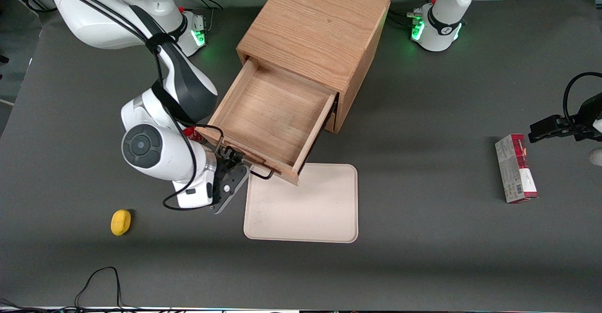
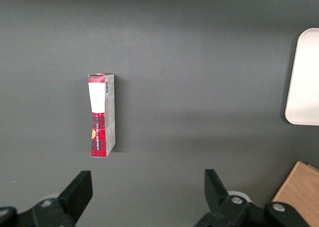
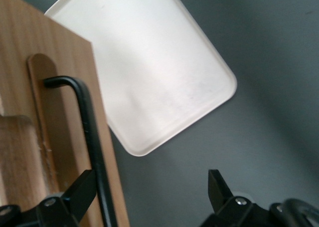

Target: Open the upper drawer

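The oak cabinet (image 1: 315, 26) stands mid-table with its upper drawer (image 1: 273, 115) pulled well out, its shallow wooden tray bare inside. The thin black wire handle (image 1: 261, 175) sticks out from the drawer front (image 3: 60, 92). My right gripper (image 1: 231, 159) is at that front, at the working arm's end of the handle. In the right wrist view the gripper (image 3: 149, 187) is open wide. The handle (image 3: 89, 132) runs just inside one finger (image 3: 82, 187), and the jaws are not closed on it. The lower drawer is hidden under the open one.
A beige tray (image 1: 303, 205) (image 3: 144, 72) lies on the table below the drawer front, nearer the front camera. A yellow object (image 1: 121, 222) sits near the working arm. A red box (image 1: 516, 168) (image 2: 102, 114) lies toward the parked arm's end.
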